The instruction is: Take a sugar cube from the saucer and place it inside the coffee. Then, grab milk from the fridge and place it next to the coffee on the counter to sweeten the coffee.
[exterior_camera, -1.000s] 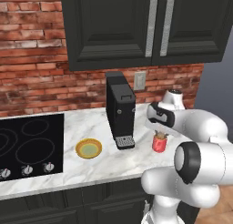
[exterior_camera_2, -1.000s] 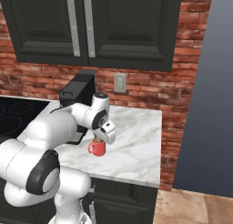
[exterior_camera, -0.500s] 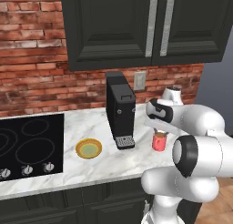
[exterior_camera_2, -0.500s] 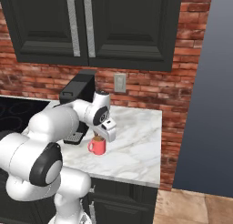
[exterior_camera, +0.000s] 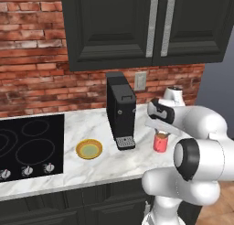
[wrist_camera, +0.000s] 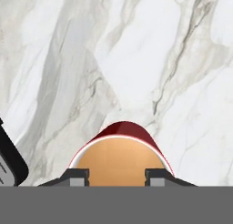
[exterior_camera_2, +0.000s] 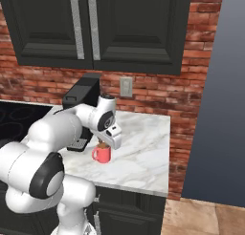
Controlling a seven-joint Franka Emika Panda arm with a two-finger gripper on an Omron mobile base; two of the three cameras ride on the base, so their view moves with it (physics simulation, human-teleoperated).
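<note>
The coffee is a small red cup on the white marble counter, right of the black coffee machine. My gripper hangs straight above it, pointing down. In the hand view the cup shows its brown liquid right under the gripper. The two fingertips stand apart with nothing between them. The yellow saucer lies left of the machine, and no sugar cube can be made out on it. The sugar cube, the milk and the fridge are out of view.
A tall black coffee machine stands just left of the cup, close to my hand. The black cooktop takes the counter's left end. Dark wall cabinets hang overhead. The counter ends at the right against a brick wall.
The jaws have parted a little above the red cup. The hand has stayed over the cup while the elbow has swung slightly. The cup and saucer have not moved.
</note>
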